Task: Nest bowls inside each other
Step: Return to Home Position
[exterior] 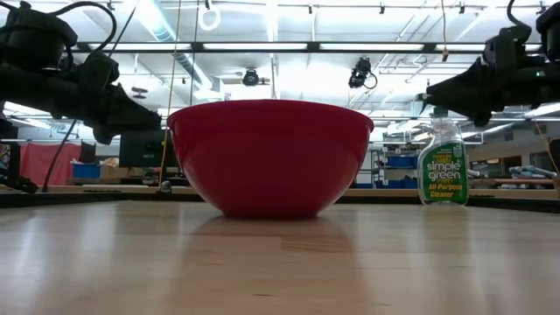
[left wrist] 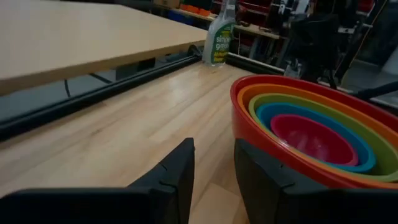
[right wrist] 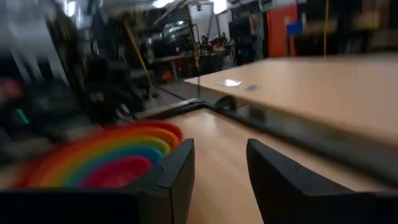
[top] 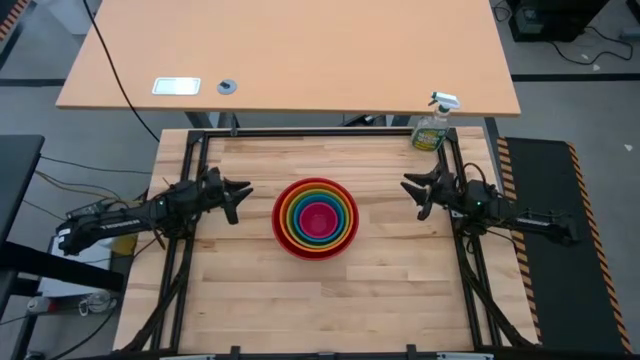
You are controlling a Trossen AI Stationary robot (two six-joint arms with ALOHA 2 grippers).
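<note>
**Bowls, nested set of five.** We find one stack on the table, at the centre of the high view.
- Red bowl: outermost, standing upright on the wood.
- Orange bowl, green bowl and blue bowl: seated inside in that order, rims concentric.
- Pink bowl: innermost.
- In the low view we see only the red wall, mid-frame.

**Left gripper**: left of the stack and clear of it. The fingers are parted, with nothing between them.

**Right gripper**: right of the stack, also clear of it. The fingers are parted and empty.

**Spray bottle**: upright at the table's upper right corner, well apart from the bowls.

**Desk**: spans the top of the high view, beyond the table.
</note>
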